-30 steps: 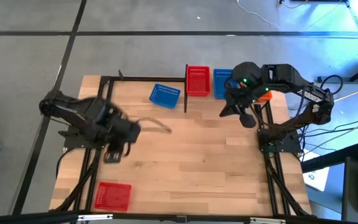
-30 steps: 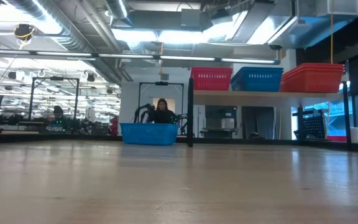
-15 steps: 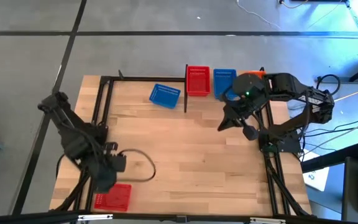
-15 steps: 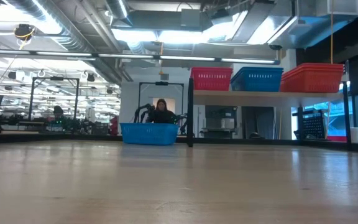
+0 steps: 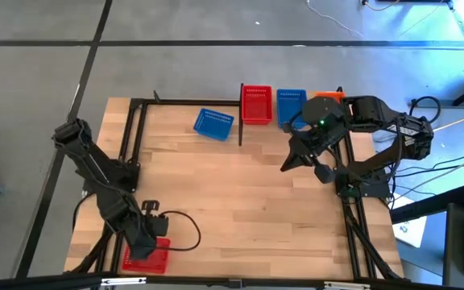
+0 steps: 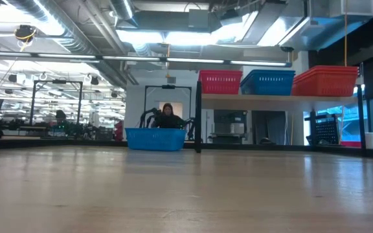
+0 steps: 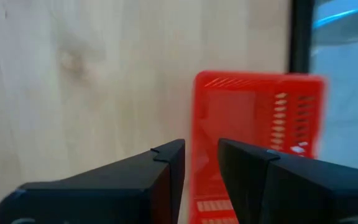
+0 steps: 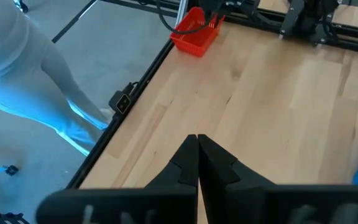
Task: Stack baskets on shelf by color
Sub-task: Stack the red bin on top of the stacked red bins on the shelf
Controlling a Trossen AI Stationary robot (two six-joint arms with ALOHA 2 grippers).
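A red basket (image 5: 150,260) lies on the table at the near left corner, and my left gripper (image 5: 147,242) hangs over its far rim. In the left wrist view the gripper (image 7: 201,163) is open, pointing steeply down, with the basket's (image 7: 253,124) wall showing behind the gap; I cannot tell if it touches. A blue basket (image 5: 213,122) rests on the table at the far side. On the shelf (image 6: 277,98) stand a red basket (image 5: 256,103), a blue basket (image 5: 290,105) and an orange basket (image 5: 329,96). My right gripper (image 8: 197,142) is shut, held high over the table's right part.
Black frame posts (image 5: 241,121) stand beside the shelf, and frame rails (image 5: 131,137) run along the table's left and right sides. A black cable (image 5: 185,229) loops in the air from my left arm's wrist. Bare wood (image 5: 240,201) spreads across the table's middle.
My left gripper has swung from the table's left middle toward the near edge and gone down over the red basket in the near left corner, staying open. My right arm has shifted a little and turned slightly. The baskets have stayed in place.
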